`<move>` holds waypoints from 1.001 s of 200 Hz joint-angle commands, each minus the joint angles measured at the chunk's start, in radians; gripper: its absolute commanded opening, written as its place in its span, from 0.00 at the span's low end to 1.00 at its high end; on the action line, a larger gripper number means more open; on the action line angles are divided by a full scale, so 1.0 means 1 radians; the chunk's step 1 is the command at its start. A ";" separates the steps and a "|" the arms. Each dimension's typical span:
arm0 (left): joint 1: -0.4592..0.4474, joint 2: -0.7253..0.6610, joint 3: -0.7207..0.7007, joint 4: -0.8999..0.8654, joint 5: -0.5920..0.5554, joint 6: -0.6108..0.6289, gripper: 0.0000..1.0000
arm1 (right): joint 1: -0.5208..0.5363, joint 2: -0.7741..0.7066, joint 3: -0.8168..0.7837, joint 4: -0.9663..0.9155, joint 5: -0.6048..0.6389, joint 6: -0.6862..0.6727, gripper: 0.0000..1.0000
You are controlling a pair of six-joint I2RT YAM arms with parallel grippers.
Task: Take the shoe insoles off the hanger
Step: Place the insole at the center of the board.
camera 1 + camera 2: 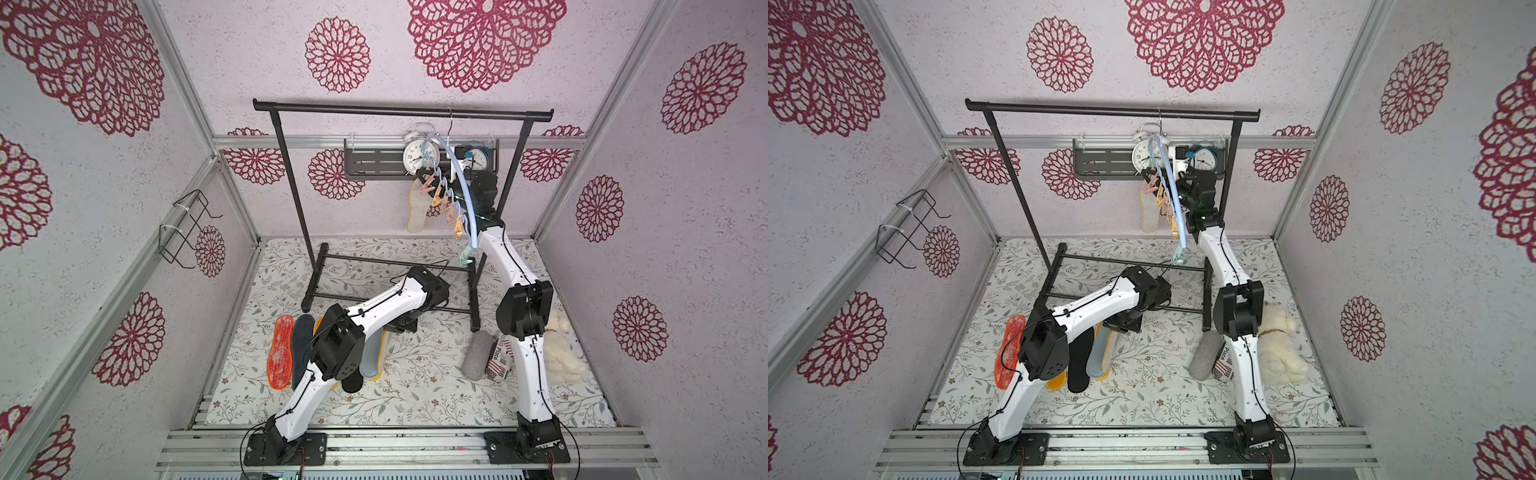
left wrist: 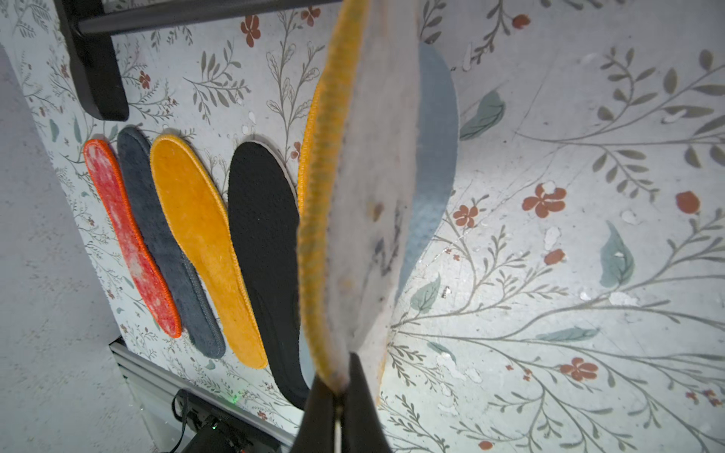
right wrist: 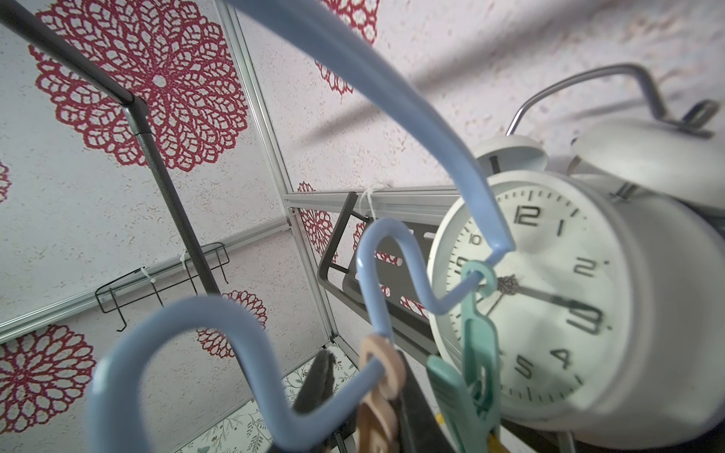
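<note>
The pale blue hanger (image 1: 459, 183) (image 1: 1173, 195) (image 3: 431, 129) hangs by its hook on the rack bar. One yellow-edged insole (image 1: 415, 208) (image 1: 1149, 212) dangles from a teal clothespin. My right gripper (image 1: 422, 174) (image 3: 365, 359) is raised to a peach pin, its jaws closed on it. Low over the floor, my left gripper (image 2: 341, 392) is shut on a yellow insole with a beige back (image 2: 365, 176). Orange-red (image 2: 129, 239), dark grey (image 2: 168, 247), yellow (image 2: 208, 251), black (image 2: 266, 255) and blue-grey (image 2: 435, 157) insoles lie side by side beneath it.
The black garment rack (image 1: 399, 110) stands mid-floor. White and blue alarm clocks (image 1: 419, 156) sit on a wall shelf just behind the hanger. A grey felt roll (image 1: 476, 355), a printed box (image 1: 498, 361) and a fluffy white toy (image 1: 561, 349) lie by the right arm.
</note>
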 commanded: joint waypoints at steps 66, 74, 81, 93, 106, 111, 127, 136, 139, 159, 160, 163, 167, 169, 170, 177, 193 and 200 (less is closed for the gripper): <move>-0.062 0.192 0.172 -0.120 -0.009 0.019 0.01 | -0.024 -0.067 -0.007 -0.011 0.042 -0.001 0.08; -0.066 0.204 0.176 -0.120 0.009 0.032 0.05 | -0.024 -0.067 -0.006 -0.011 0.042 0.000 0.09; -0.073 0.206 0.179 -0.120 0.017 0.036 0.12 | -0.026 -0.067 -0.007 -0.010 0.042 0.001 0.11; -0.078 0.197 0.208 -0.118 0.040 0.032 0.27 | -0.026 -0.066 -0.006 -0.007 0.042 0.005 0.11; -0.079 0.167 0.221 -0.050 0.124 0.048 0.43 | -0.026 -0.064 -0.006 -0.003 0.040 0.006 0.12; -0.077 0.146 0.212 -0.002 0.172 0.063 0.45 | -0.027 -0.063 -0.005 -0.003 0.040 0.007 0.12; -0.080 0.064 0.146 0.119 0.243 0.060 0.52 | -0.028 -0.063 -0.005 -0.001 0.039 0.008 0.13; -0.076 0.016 0.090 0.182 0.260 0.067 0.56 | -0.027 -0.064 -0.006 -0.003 0.037 0.009 0.13; -0.074 0.001 0.070 0.195 0.254 0.062 0.57 | -0.028 -0.065 -0.005 -0.003 0.036 0.009 0.13; -0.045 -0.063 -0.059 0.250 0.245 0.027 0.55 | -0.028 -0.069 -0.006 -0.008 0.036 0.007 0.13; -0.044 -0.065 -0.068 0.254 0.247 0.024 0.55 | -0.028 -0.068 -0.006 -0.008 0.036 0.006 0.13; -0.041 -0.068 -0.086 0.261 0.250 0.018 0.54 | -0.028 -0.067 -0.007 -0.009 0.036 0.007 0.13; -0.038 -0.068 -0.097 0.266 0.250 0.009 0.54 | -0.028 -0.069 -0.006 -0.009 0.036 0.006 0.13; -0.037 -0.066 -0.099 0.267 0.250 0.006 0.53 | -0.028 -0.069 -0.006 -0.009 0.034 0.005 0.13; -0.037 -0.065 -0.099 0.267 0.252 0.005 0.53 | -0.028 -0.069 -0.006 -0.008 0.035 0.005 0.13; -0.039 -0.053 -0.098 0.277 0.268 -0.013 0.53 | -0.029 -0.070 -0.006 -0.007 0.033 0.004 0.13; -0.061 -0.013 -0.071 0.327 0.283 -0.030 0.51 | -0.029 -0.072 -0.006 -0.007 0.036 0.002 0.14; -0.070 0.016 -0.034 0.320 0.281 -0.029 0.51 | -0.031 -0.073 -0.006 -0.009 0.037 0.001 0.14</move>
